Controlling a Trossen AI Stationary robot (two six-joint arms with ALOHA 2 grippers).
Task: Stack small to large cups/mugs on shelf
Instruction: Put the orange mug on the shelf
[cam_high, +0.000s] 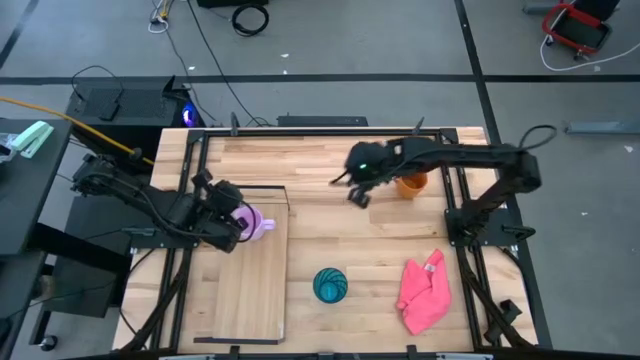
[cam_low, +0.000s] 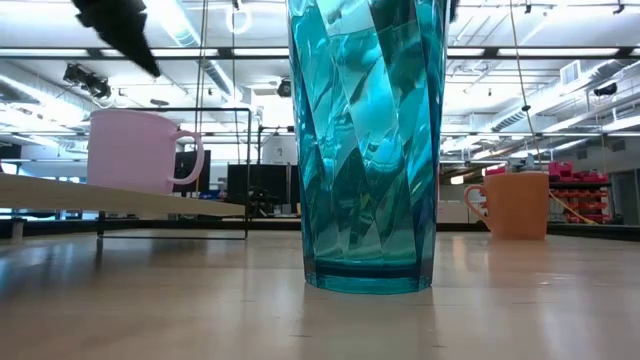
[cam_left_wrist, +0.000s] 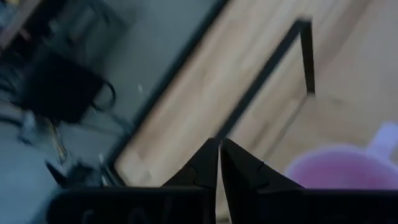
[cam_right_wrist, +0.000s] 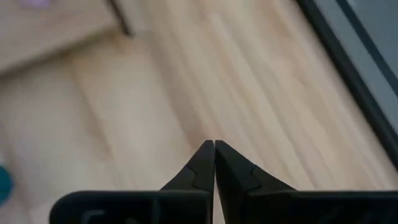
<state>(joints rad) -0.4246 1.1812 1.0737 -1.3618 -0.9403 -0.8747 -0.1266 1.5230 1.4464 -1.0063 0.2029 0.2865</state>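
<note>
The lilac mug (cam_high: 250, 222) stands upright on the far part of the shelf board (cam_high: 250, 290); it also shows in the low view (cam_low: 140, 150) and the left wrist view (cam_left_wrist: 339, 168). My left gripper (cam_left_wrist: 219, 149) is shut and empty, just left of and above the mug. The orange mug (cam_high: 411, 184) stands on the table at the far right, its handle showing in the low view (cam_low: 515, 204). My right gripper (cam_right_wrist: 214, 149) is shut and empty above the table, left of the orange mug. The teal cup (cam_high: 330, 285) stands on the table near the front.
A pink cloth (cam_high: 424, 294) lies on the table at the front right. The shelf's black wire frame (cam_high: 262, 190) stands at its far end. Black frame rails run along the table's left and right sides.
</note>
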